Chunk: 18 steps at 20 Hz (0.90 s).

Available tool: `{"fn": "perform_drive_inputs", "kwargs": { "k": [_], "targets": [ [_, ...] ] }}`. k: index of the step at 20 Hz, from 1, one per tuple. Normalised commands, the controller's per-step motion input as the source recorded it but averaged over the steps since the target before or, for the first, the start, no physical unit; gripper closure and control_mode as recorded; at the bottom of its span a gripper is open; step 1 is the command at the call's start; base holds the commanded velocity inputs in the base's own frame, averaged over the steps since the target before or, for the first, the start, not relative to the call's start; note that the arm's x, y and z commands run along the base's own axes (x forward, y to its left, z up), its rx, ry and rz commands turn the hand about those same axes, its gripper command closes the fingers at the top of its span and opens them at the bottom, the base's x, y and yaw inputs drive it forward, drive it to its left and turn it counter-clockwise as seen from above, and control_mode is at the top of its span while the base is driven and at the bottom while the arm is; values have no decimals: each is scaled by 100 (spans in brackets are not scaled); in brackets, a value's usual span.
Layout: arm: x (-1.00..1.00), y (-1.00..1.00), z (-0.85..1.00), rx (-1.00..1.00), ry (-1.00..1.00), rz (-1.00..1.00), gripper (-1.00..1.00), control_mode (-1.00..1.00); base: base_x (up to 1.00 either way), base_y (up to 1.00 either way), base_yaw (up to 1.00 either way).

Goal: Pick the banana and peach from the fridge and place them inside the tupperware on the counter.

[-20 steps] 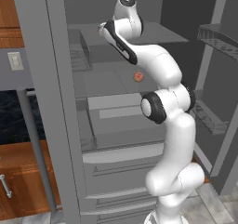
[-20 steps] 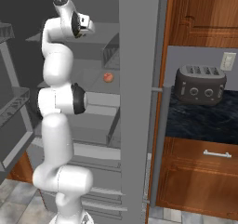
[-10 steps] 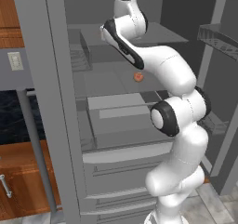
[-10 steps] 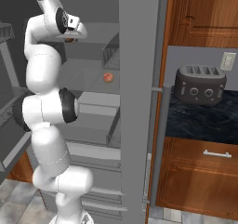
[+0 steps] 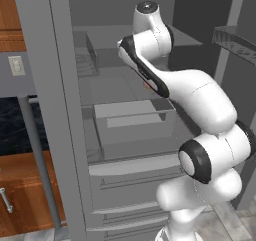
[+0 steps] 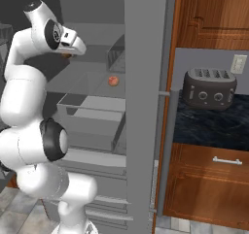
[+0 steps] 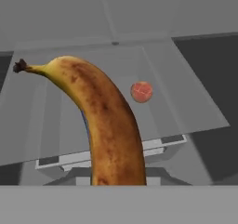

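Banana (image 7: 104, 125) gripped; peach (image 6: 113, 81) apparently shelved.

Banana (image 7: 109, 139): yellow, heavy brown mottling, dark stem tip.
Peach (image 7: 141, 92): pinkish-red with orange.
Fridge (image 6: 146, 107): uniform grey.
Table (image 6: 214, 126): black, marbled.
Toaster (image 6: 209, 88): dark grey.

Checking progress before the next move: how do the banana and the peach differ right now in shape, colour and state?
The banana is long, curved, yellow with heavy brown patches; the peach is small, round, pinkish-red. The banana rises from the bottom of the hand view, lifted clear of the shelf in the shut tool; the peach sits free on the glass shelf of the fridge. Neither is in the tupperware yet.
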Motion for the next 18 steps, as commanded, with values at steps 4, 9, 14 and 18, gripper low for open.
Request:
{"fn": "perform_drive_inputs", "kwargs": {
  "k": [4, 9, 14, 18],
  "targets": [
    [-100, -41, -10, 5, 0, -1, 100, -100, 0, 0, 0],
    [-100, -38, -1, 2, 0, 0, 100, -100, 0, 0, 0],
    [-83, -22, 0, 1, 0, 0, 100, -100, 0, 0, 0],
    [-44, -20, 0, 0, 0, 0, 100, -100, 0, 0, 0]
  ]
}}
